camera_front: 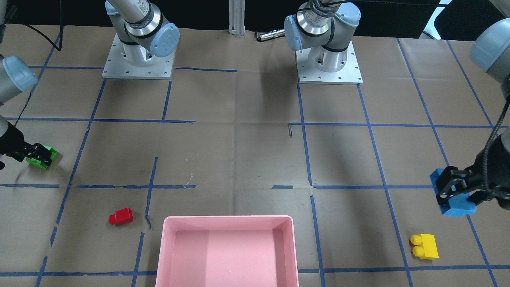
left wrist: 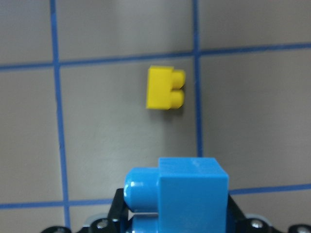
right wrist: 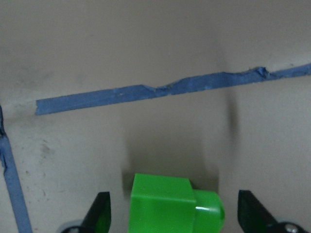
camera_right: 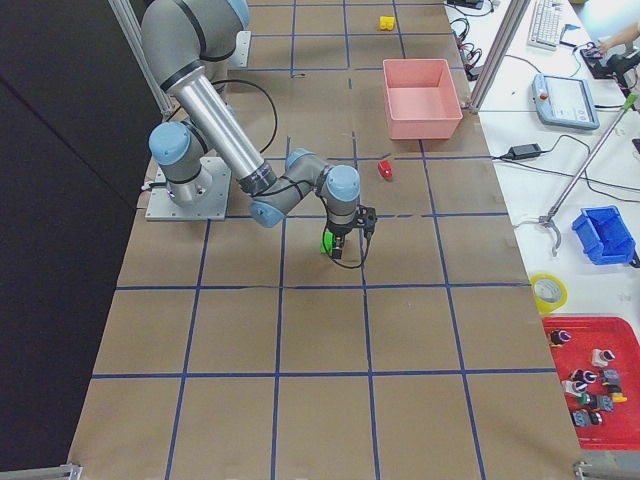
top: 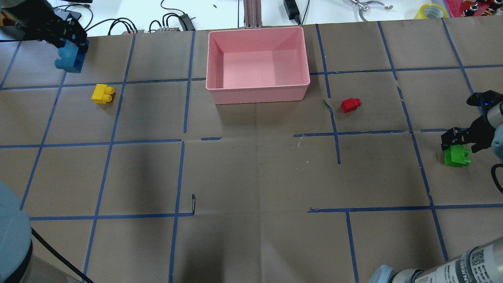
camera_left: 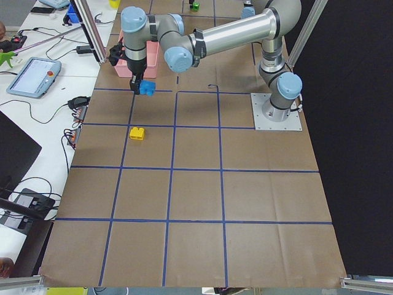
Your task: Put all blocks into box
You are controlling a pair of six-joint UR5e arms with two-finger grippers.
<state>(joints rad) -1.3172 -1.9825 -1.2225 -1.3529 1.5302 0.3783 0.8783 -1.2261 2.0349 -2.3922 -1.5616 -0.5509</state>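
My left gripper point(camera_front: 448, 192) is shut on the longer blue brick point(camera_front: 458, 208) and holds it above the table, at the far corner of my left side point(top: 70, 59). The yellow brick point(left wrist: 164, 88) lies on the table below it, a little toward me point(top: 103, 94). My right gripper point(top: 459, 142) is open and straddles the green brick point(right wrist: 175, 206), with a gap at each finger. The small red brick point(top: 350, 105) lies right of the pink box point(top: 257, 94), which holds no brick.
Both arm bases point(camera_front: 138, 59) stand on my side of the table. Brown paper with blue tape lines covers the table. Cables and tools lie beyond the far edge point(top: 173, 19).
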